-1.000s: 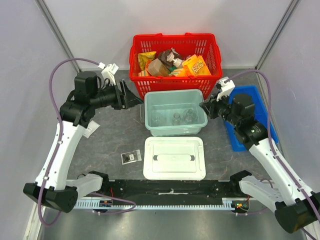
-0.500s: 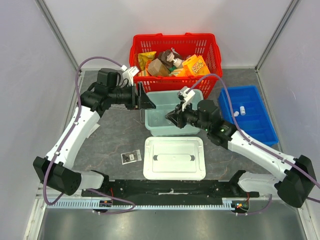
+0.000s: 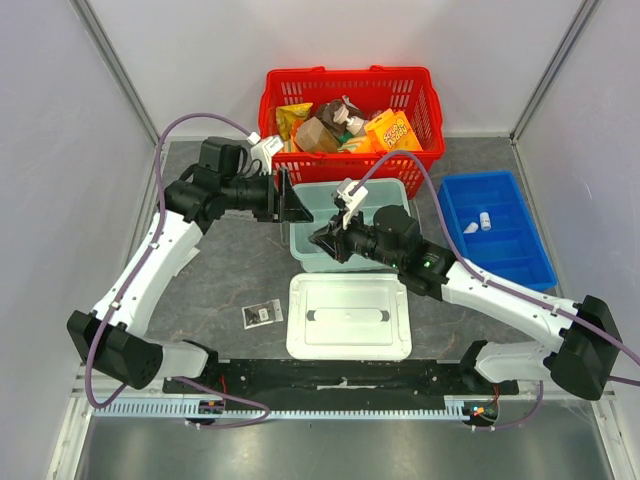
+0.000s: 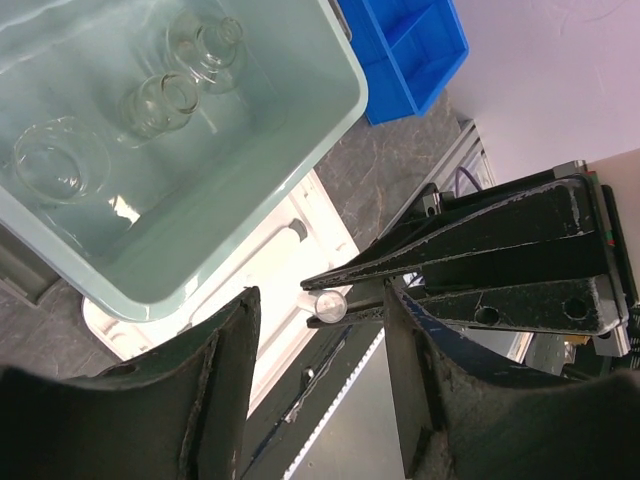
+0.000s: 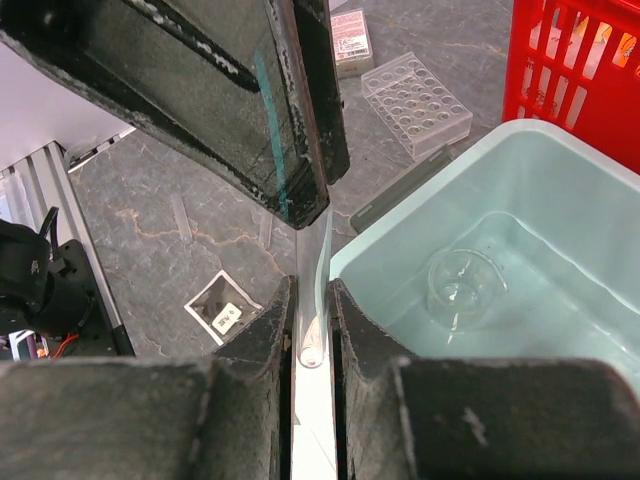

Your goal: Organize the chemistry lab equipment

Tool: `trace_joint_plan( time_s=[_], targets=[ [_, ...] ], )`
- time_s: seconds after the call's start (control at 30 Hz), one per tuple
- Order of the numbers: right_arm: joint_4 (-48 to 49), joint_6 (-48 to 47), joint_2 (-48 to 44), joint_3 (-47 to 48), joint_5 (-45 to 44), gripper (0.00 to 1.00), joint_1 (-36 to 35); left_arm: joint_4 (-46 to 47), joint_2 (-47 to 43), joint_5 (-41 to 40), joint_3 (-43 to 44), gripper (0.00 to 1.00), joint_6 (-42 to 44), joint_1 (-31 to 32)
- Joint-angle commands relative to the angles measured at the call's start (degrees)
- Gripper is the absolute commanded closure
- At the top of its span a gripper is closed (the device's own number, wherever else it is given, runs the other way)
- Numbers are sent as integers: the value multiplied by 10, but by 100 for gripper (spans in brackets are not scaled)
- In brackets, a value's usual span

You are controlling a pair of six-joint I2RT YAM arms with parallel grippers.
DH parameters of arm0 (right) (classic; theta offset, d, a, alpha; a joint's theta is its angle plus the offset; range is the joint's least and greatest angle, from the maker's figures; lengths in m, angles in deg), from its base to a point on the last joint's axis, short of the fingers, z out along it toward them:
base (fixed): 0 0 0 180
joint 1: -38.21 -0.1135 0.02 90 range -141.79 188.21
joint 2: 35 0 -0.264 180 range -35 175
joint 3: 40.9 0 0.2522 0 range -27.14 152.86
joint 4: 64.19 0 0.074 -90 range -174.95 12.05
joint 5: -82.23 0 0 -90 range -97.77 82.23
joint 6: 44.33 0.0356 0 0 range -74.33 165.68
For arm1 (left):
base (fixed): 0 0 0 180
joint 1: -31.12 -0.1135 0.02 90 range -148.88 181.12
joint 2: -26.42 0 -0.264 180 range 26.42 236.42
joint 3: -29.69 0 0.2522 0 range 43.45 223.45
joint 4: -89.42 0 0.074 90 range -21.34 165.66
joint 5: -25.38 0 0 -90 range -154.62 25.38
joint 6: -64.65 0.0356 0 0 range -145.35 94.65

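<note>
While the right gripper [image 5: 312, 300] pinches a thin clear tube [image 5: 320, 250] between its nearly closed fingers, the left gripper [image 4: 321, 300] faces it with its jaws well apart. The tube's round end sits in that gap and, as far as the left wrist view shows, touches neither finger. Both tools meet over the left edge of the pale green bin [image 4: 290, 150], where three small glass flasks [image 4: 165, 100] sit on the bottom. A white lid [image 3: 348, 316] lies flat just in front of the bin, with a small clear packet [image 3: 262, 314] on the table to its left. A clear multi-well plate [image 5: 415, 105] lies on the table near the bin's corner. Two white vials [image 3: 477, 224] rest in the blue tray [image 3: 530, 265] on the right, and the red basket [image 3: 345, 72] stands behind the bin
</note>
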Motion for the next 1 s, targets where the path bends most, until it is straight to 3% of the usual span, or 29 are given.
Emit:
trace_joint_plan(
  time_s=[0.0,0.43,0.57,0.97],
  targets=[
    [29,-11,-2,21,-23,87,-7,-10,-1,5,-9,43,26,5],
    [40,-16,5,15,-24,86,-17,-2,5,19,-28,52,28,8],
    [41,-17,5,14,-25,86,-18,4,8,27,-34,62,26,8],
    [42,-21,7,8,-23,85,-21,13,8,30,-37,65,19,8]
  ],
)
